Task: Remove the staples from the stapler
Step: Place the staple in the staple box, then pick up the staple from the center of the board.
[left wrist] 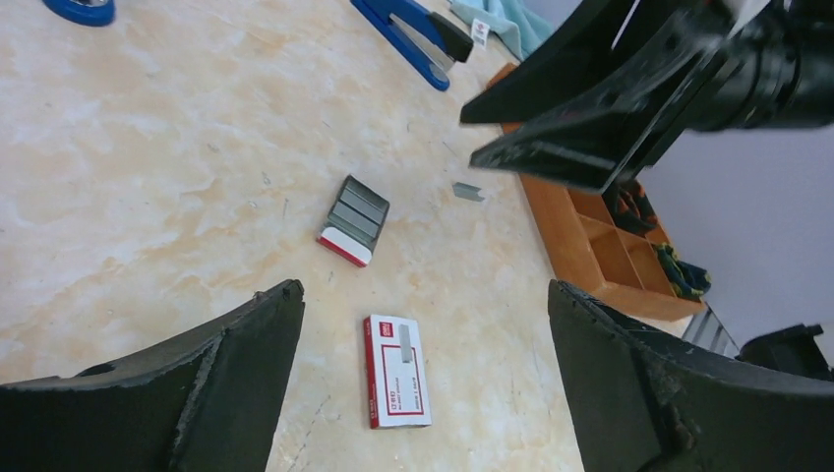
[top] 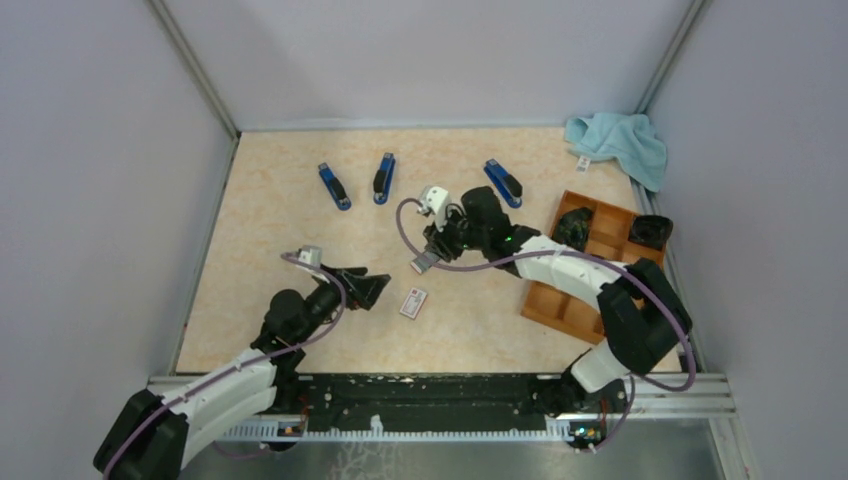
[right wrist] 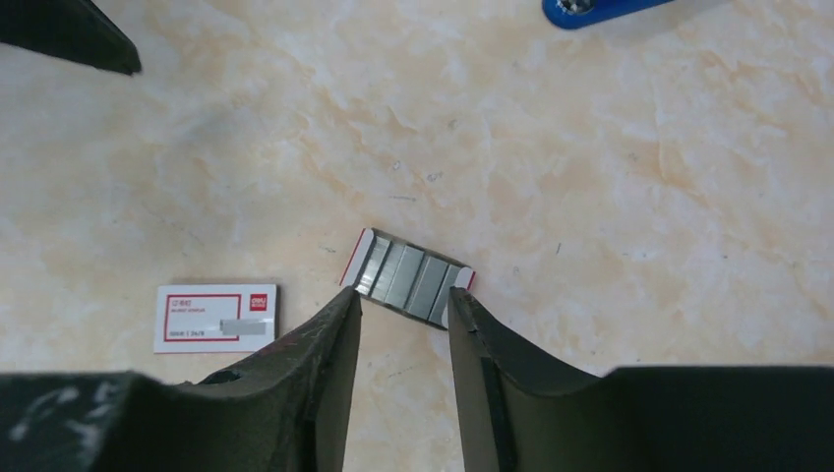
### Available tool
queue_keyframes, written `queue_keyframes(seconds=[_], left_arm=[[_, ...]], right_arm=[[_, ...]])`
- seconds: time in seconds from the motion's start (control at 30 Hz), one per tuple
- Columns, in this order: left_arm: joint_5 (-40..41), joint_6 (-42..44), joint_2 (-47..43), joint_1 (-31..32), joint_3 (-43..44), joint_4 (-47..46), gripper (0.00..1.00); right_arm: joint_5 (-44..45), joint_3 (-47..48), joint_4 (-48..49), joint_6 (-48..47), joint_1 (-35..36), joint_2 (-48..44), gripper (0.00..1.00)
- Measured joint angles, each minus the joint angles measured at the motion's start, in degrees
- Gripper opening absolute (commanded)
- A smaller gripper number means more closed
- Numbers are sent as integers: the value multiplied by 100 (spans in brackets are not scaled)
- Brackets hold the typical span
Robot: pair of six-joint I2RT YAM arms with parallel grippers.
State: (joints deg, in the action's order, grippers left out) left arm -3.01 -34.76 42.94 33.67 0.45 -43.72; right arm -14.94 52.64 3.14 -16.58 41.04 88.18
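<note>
Right gripper, jaws slightly parted and grasping nothing, hangs over the staples: grey strips side by side in a small open tray with red-and-white ends, on the counter. One loose strip lies near it. Left gripper, spread wide and empty, hovers to the left of a white box with a red-bordered label, its print too small to read. Three blue staplers lie farther back.

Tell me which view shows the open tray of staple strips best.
Right wrist: the open tray of staple strips lies face-up just beyond the right fingers, each strip distinct. Left wrist shows it smaller, at a slant. Top external gives only a small grey speck.
</note>
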Motion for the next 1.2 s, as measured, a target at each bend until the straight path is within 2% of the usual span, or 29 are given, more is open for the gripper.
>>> queue_keyframes(seconds=[0.17,0.33,0.47,0.6,0.63,0.7,0.77,0.9,0.97,1.2], left_arm=[[-393,-149,264,0,0,-245,99],[-710,-605,813,0,22,-640,89],[-1062,-1003,1399,4,168,-855,85],[-1279,-1172,1969,15,417,-1029,84],[-1296,-1115,2096,22,551,-988,84],[-1303,-861,2275,35,927,-726,83],[-1250,-544,2369,37,1314,-387,83],[-876,236,2376,35,1908,221,83],[-629,527,2304,37,1934,380,84],[278,1073,1910,35,1818,981,85]], right_arm=[[-1631,146,-382,111,-1025,-584,46],[-3088,564,-1156,173,-1937,-754,50],[-3534,737,-2063,-330,-2321,-852,52],[-3311,234,-2319,-938,-2315,-1263,81],[-3169,44,-2321,-1071,-2315,-1392,84],[-2820,-201,-2339,-1281,-2315,-1508,85],[-2457,-223,-2389,-1495,-2317,-1432,79],[-1864,210,-2767,-2013,-2317,-697,76],[-1600,448,-2872,-2293,-2317,-291,75],[-1093,743,-3189,-3108,-2321,387,62]])
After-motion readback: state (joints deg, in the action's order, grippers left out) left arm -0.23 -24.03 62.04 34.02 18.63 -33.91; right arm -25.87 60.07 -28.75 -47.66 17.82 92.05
